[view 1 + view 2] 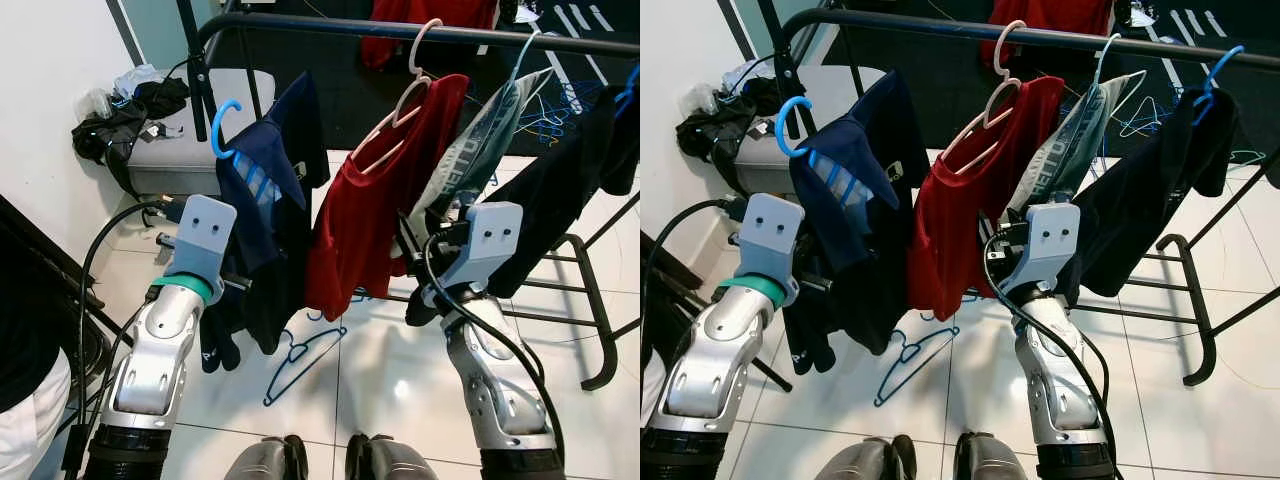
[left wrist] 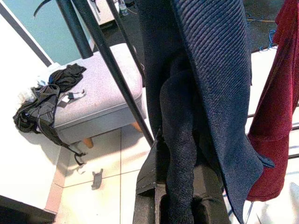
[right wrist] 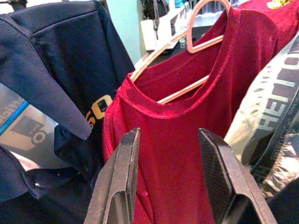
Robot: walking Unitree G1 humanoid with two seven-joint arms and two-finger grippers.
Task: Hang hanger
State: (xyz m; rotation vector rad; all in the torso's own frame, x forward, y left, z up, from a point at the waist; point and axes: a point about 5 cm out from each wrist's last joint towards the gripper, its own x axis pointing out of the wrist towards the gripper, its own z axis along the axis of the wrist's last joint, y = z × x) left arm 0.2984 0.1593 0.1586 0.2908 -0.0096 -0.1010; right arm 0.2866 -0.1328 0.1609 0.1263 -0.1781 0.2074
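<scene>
A navy shirt [image 1: 270,200] sits on a blue hanger [image 1: 224,126] whose hook is free in the air, below the black rail [image 1: 330,27] and to the left. My left gripper [image 2: 181,205] is shut on a bunched fold of this shirt's lower part. My right gripper [image 3: 170,179] stands open just in front of the red shirt [image 3: 187,140]. That shirt hangs on a pink hanger [image 1: 412,95] hooked over the rail. Nothing is between the right fingers [image 3: 119,186].
Further right on the rail hang a grey printed shirt [image 1: 485,150] and a black shirt [image 1: 1150,190] on a blue hanger [image 1: 1218,66]. A blue hanger [image 1: 300,360] lies on the tiled floor. A grey ottoman [image 1: 190,150] with dark clothes [image 1: 125,118] stands at the left wall.
</scene>
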